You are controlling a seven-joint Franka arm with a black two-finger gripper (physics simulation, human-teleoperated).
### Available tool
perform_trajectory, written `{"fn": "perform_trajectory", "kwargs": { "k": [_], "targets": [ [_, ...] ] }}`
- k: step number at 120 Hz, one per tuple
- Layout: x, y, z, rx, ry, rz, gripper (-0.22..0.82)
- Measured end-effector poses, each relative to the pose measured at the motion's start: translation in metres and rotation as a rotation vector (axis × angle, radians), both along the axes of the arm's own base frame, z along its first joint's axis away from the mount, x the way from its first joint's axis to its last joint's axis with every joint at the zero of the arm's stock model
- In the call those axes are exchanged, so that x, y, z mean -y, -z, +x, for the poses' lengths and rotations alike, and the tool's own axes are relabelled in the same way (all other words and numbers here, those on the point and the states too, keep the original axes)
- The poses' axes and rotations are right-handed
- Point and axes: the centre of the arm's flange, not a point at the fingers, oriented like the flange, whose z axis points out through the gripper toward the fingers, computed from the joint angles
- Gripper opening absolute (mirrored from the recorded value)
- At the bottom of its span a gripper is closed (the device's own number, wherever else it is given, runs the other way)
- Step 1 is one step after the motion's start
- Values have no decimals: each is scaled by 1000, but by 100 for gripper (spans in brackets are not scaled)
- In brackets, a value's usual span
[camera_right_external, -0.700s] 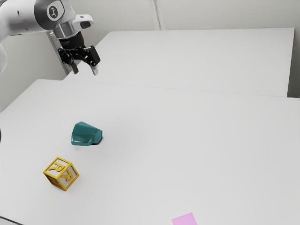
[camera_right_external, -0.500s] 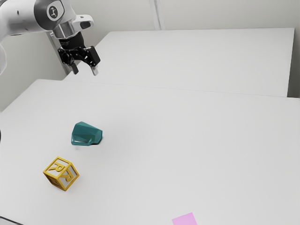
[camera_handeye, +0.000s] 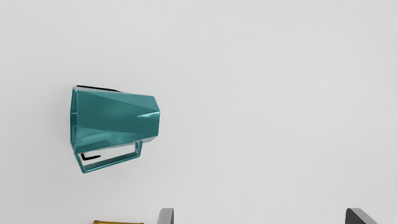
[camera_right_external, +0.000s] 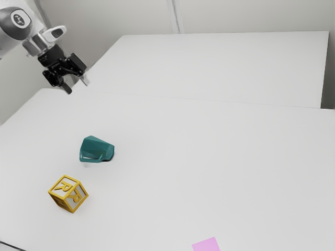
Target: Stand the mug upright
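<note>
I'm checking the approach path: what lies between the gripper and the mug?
In the exterior view, the stretch between gripper and mug is bare white tabletop.

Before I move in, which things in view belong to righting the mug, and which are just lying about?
For the job:
- teal mug, on its side
- end effector, open

Just lying about:
- yellow-framed letter block
- pink piece

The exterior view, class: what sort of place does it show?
Probably a simulated robot test room: a robot arm reaches over a plain white table bearing a tipped mug and a letter block, with bare walls behind.
</note>
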Motion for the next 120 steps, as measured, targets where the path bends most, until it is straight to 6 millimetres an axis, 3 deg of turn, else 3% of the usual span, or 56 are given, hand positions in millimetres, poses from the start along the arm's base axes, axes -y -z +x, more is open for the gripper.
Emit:
{"fn": "perform_trajectory", "kwargs": {
  "k": [20, 39, 53, 78, 108, 120],
  "targets": [
    [-59, 44, -6, 8, -44, -139, 60],
    [-117, 106, -11, -1, -78, -253, 60],
    [-141, 157, -12, -9, -72, -325, 60],
    [-156, 228, -12, -2, -33, -416, 60],
    [-128, 271, -16, 14, 36, -516, 60],
    [-123, 276, -18, 33, 46, -548, 60]
  ]
}}
